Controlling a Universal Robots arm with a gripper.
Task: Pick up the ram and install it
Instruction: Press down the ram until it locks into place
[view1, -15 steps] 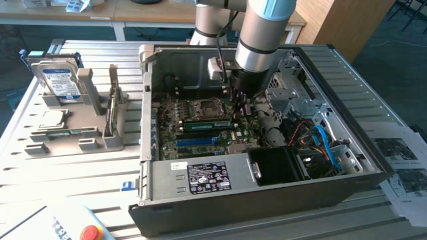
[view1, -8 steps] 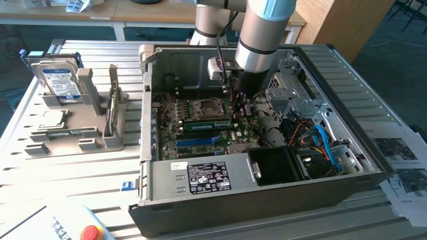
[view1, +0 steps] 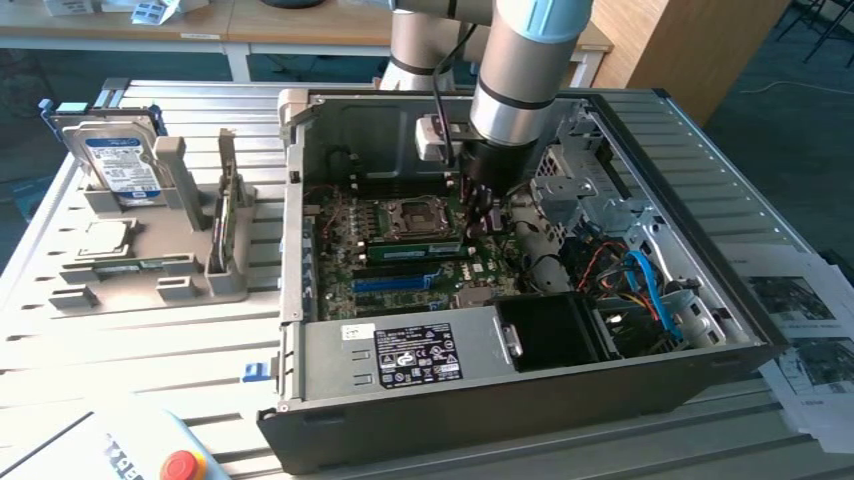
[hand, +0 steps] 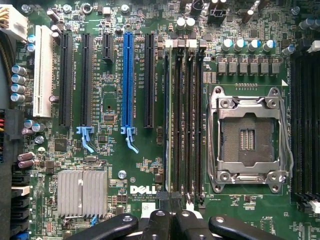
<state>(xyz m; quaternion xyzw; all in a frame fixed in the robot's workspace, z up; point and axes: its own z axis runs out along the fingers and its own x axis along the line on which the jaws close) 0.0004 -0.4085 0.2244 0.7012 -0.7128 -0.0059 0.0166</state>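
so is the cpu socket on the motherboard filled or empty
Empty. In the wrist view the cpu socket shows its bare contact field inside the metal frame, with no processor seated; the exterior view shows the same socket uncovered.

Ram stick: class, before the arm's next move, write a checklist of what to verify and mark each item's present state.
1. Claw shut: ok.
2. Claw over the end of the memory slots: ok.
3. Ram stick lying along a slot beside the processor socket: ok.
4. Ram stick fully seated, latches closed: cannot tell.
5. Claw gripping the ram stick rather than just touching it: cannot tell.
6. Second ram stick upright in the grey holder: ok.
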